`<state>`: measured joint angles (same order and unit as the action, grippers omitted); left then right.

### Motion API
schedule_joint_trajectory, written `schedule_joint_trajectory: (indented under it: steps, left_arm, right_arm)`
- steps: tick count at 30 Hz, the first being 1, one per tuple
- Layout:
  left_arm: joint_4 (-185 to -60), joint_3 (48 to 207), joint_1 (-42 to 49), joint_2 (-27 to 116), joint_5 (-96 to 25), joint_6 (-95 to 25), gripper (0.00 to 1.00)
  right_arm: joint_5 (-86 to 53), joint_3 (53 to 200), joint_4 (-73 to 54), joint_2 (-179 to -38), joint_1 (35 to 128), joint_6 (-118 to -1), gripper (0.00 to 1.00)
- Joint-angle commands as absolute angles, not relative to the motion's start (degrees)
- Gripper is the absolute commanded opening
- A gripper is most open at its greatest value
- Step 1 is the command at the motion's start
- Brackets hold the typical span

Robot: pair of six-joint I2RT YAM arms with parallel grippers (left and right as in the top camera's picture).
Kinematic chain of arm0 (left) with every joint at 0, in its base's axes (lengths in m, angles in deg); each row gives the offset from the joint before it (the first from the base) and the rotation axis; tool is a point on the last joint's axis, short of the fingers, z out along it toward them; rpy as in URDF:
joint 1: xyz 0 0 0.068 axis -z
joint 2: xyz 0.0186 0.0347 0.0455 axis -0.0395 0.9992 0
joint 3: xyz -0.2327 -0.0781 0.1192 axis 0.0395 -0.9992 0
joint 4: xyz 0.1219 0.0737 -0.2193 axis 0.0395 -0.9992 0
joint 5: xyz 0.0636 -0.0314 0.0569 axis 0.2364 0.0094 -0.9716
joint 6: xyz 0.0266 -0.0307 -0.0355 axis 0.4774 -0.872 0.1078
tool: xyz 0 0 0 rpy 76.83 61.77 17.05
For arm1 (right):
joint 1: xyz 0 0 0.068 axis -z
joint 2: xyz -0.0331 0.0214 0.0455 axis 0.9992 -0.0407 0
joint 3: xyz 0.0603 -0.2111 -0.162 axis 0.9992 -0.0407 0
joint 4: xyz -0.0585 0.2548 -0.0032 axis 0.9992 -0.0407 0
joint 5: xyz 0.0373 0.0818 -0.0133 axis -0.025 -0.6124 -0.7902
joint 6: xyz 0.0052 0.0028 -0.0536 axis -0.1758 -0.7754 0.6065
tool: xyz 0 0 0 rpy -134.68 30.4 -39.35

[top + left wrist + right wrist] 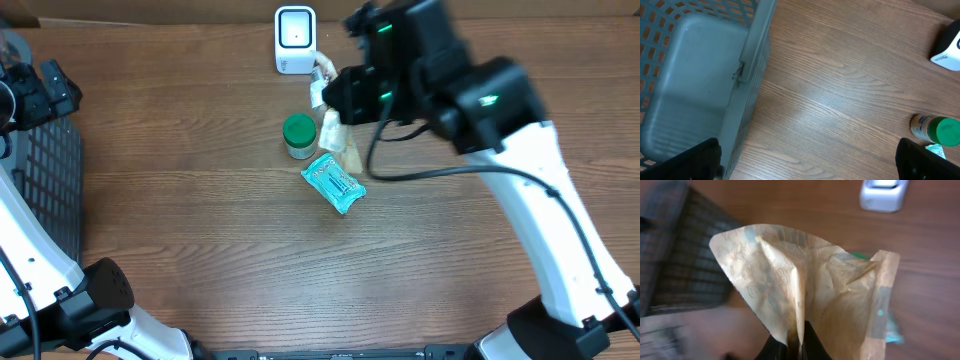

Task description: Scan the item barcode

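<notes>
My right gripper (pixel 797 347) is shut on the pinched fold of a tan, crinkled paper pouch (pixel 810 280), which fills the right wrist view. From overhead the pouch (pixel 335 133) hangs under the right gripper (pixel 338 105), just in front of the white barcode scanner (pixel 295 40), whose base also shows beyond the pouch (pixel 883 194). No barcode on the pouch can be made out. My left gripper (pixel 810 162) is open over bare wood next to the basket, with nothing between its fingers (pixel 697 160).
A green-capped bottle (pixel 299 135) stands left of the pouch, and a blue packet (pixel 334 183) lies just in front of it. A grey mesh basket (pixel 50 170) sits at the table's left edge, under the left arm. The bottle (pixel 936 130) also shows in the left wrist view.
</notes>
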<state>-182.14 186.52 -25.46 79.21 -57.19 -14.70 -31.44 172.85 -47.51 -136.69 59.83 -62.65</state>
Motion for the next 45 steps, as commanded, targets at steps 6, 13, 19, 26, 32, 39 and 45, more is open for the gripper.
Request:
schedule_joint_trajectory:
  steps: [6,13,19,26,32,39,45]
  left_arm:
    - [-182.10,187.17,-25.09,78.49,-57.14,-13.63,1.00]
    - [-182.10,187.20,-25.09,78.49,-57.14,-13.63,0.99]
    - [-182.08,187.20,-25.09,78.49,-57.14,-13.63,0.99]
    - [-182.10,187.17,-25.09,78.49,-57.14,-13.63,0.99]
    - [-182.10,187.20,-25.09,78.49,-57.14,-13.63,0.99]
    - [-182.10,187.17,-25.04,78.49,-57.14,-13.63,1.00]
    - [-182.10,187.20,-25.07,78.49,-57.14,-13.63,1.00]
  right_arm:
    - [-67.15,159.52,-40.03,-139.82,67.68,-61.69,0.04]
    - [-70.08,138.75,-25.98,-139.82,75.11,-61.75,0.04]
    - [-68.25,125.44,-15.55,-140.10,82.56,-60.33,0.04]
    - [-51.13,121.88,-15.40,-140.73,86.76,-57.12,0.29]
    - [-40.86,124.52,-16.32,-140.73,88.70,-55.81,0.83]
    - [-39.83,132.26,-22.85,-140.71,87.76,-55.79,1.00]
    - [-39.83,133.35,-25.04,-140.73,81.82,-56.29,1.00]
